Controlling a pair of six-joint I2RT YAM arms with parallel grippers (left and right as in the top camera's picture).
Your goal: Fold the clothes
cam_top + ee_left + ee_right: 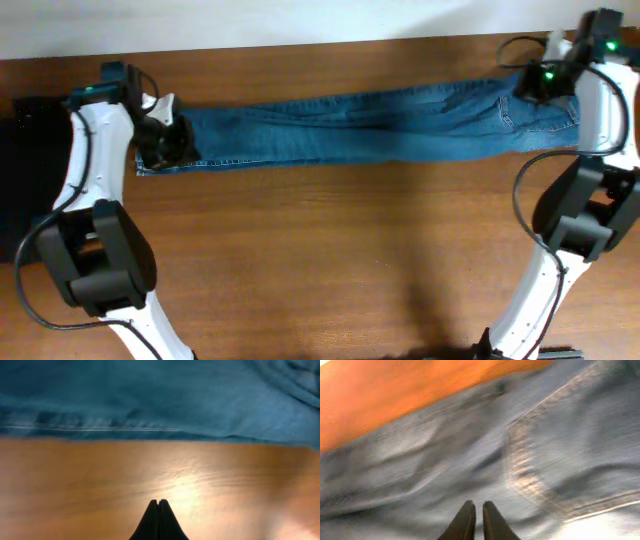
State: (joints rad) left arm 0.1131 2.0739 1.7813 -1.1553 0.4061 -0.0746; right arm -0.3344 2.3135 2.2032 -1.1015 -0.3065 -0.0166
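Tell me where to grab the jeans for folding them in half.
Probably pinch the hem end from the left side, coming down from above: the jeans lie flat, stretched lengthwise on the table, legs together, hems forming a free edge.

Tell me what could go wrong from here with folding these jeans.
1. The left gripper looks shut on nothing, over bare table, short of the hem of the jeans. Lifting now would likely leave the legs behind.
2. The right gripper is nearly closed near the back pocket, but the blurred view doesn't show a firm pinch, so the waist end may slip.
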